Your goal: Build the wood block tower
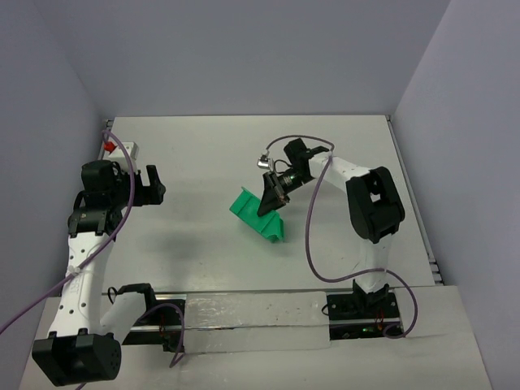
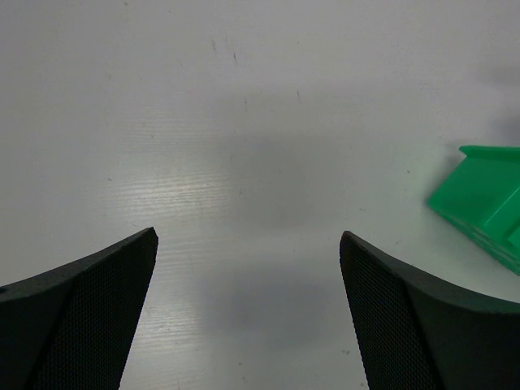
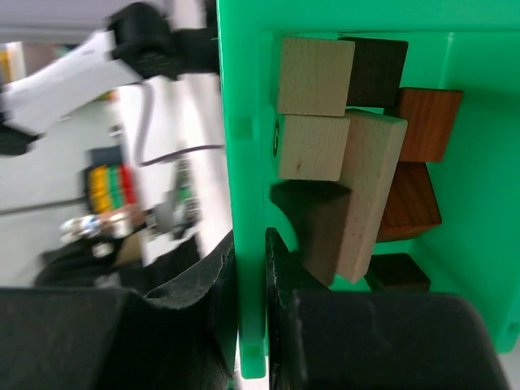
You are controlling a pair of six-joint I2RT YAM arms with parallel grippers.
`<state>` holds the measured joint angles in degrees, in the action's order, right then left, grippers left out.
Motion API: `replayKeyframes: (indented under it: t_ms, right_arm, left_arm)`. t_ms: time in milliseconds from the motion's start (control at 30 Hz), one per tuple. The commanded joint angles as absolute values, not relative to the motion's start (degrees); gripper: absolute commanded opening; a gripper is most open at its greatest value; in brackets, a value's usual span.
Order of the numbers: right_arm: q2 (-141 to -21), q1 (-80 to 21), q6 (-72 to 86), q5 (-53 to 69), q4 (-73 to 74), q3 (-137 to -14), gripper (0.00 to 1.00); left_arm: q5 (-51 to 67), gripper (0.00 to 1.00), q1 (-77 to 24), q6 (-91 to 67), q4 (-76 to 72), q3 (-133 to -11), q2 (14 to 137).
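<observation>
Wood blocks (image 3: 349, 162): heaped in green bin (image 1: 258, 213), counter centre; no tower begun. Bin tipped, long axis far-left to near-right; tan bar (image 3: 366, 195) roughly parallel to gripped wall. Right gripper (image 3: 250, 244) pinches bin wall. Left gripper (image 2: 248, 236) spread, empty, near left edge. Judged step: emptying bin; next, tip further.

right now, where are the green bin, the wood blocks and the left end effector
green bin (image 1: 246, 208): top external view, on its left end, clear of the arm.
wood blocks (image 3: 361, 175): right wrist view, on the tan bar mid-pile.
left end effector (image 2: 248, 236): left wrist view, midway between its open fingertips.
</observation>
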<state>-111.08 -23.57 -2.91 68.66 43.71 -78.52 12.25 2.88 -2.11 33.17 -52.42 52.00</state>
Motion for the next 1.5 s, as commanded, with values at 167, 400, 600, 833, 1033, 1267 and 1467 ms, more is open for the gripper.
replayKeyframes:
  t_ms: [167, 400, 600, 833, 1033, 1267, 1467]
  right_arm:
    - [-116.7, -25.4, 8.71, 90.45, 34.72, -76.81, 0.0]
    - [-121.64, -25.66, 13.41, 92.55, 33.88, -76.37, 0.0]
    - [-123.68, -25.66, 23.89, 92.53, 26.66, -74.67, 0.0]
    - [-126.05, -26.36, 41.14, 92.6, 14.86, -70.7, 0.0]
    - [-122.44, -29.14, 57.73, 92.27, -1.51, -66.05, 0.0]
    - [-124.19, -30.89, 67.15, 91.93, -6.06, -64.29, 0.0]
    - [-121.75, -31.49, 67.66, 91.92, -6.34, -64.04, 0.0]
  left_arm:
    - [13.83, 0.99, 3.93, -1.41, 31.14, -52.21, 51.91]
    - [14.33, 0.99, 4.4, -1.32, 31.2, -52.21, 52.03]
    - [14.52, 0.99, 4.79, -1.38, 31.2, -52.21, 52.08]
    - [14.54, 0.99, 4.83, -1.41, 31.2, -52.12, 52.15]
    - [14.63, 0.99, 4.92, -1.46, 31.2, -52.12, 52.26]
    - [14.63, 0.99, 5.23, -1.49, 31.51, -52.21, 51.72]
    - [14.93, 0.99, 5.36, -1.49, 31.55, -52.21, 51.68]
